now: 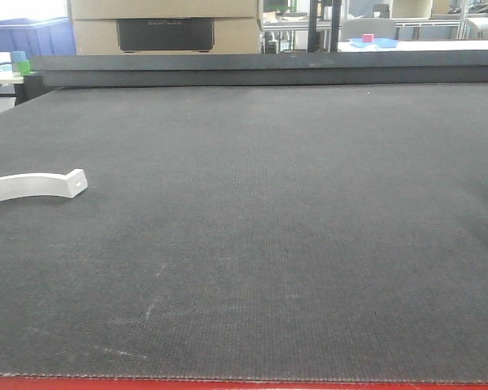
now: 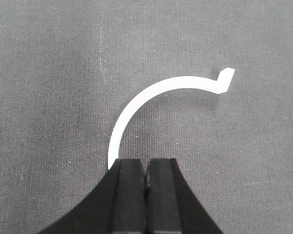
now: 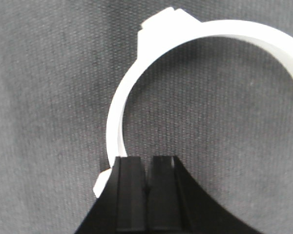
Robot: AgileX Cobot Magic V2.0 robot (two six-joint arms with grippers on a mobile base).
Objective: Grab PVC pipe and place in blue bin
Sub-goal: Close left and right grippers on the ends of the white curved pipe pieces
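Open mat (image 1: 293, 227); PVC pipe (image 1: 32, 185) at left

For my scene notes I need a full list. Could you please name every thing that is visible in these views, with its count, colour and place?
mat: one, dark grey, the work surface.
pipe: one per view, white, curved, on the mat; far left in the front view, just ahead of each tool in the wrist views; same piece or not, I cannot tell.
strip: one, red, along the mat's near edge.
bin: one, blue, back left.
boxes: two, beige, stacked, back centre.
small items: three, white, blue, green, back left near the bin.
tray: one, blue, back right.
left tool: one, black, shut, bottom of its view.
right tool: one, black, shut, bottom of its view.
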